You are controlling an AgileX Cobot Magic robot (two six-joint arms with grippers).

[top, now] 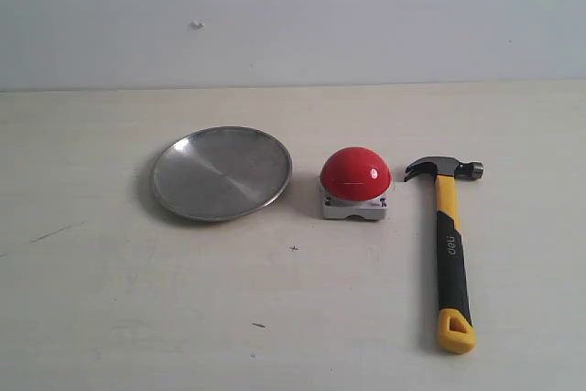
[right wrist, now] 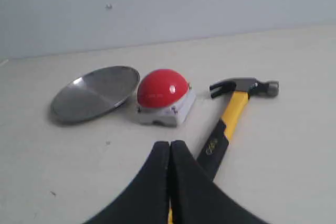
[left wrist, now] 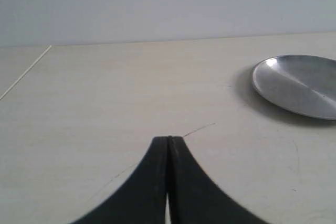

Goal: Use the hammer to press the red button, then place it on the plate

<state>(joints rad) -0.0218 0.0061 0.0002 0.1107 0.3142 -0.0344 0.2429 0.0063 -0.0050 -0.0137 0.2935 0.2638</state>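
Note:
The hammer (top: 449, 244) lies flat on the table, dark head away from me, yellow-and-black handle running toward the front edge. Left of it sits the red button (top: 355, 174) on its grey-white base, and further left the silver plate (top: 222, 172). Neither gripper shows in the exterior view. In the right wrist view my right gripper (right wrist: 169, 143) is shut and empty, above the near part of the hammer (right wrist: 232, 113) handle, with the button (right wrist: 161, 88) and plate (right wrist: 94, 93) beyond. My left gripper (left wrist: 168, 138) is shut with nothing in it over bare table; the plate (left wrist: 299, 84) lies off to one side.
The tabletop (top: 137, 299) is pale wood with faint scratches and small dark specks. A plain light wall (top: 293, 16) rises behind the table's far edge.

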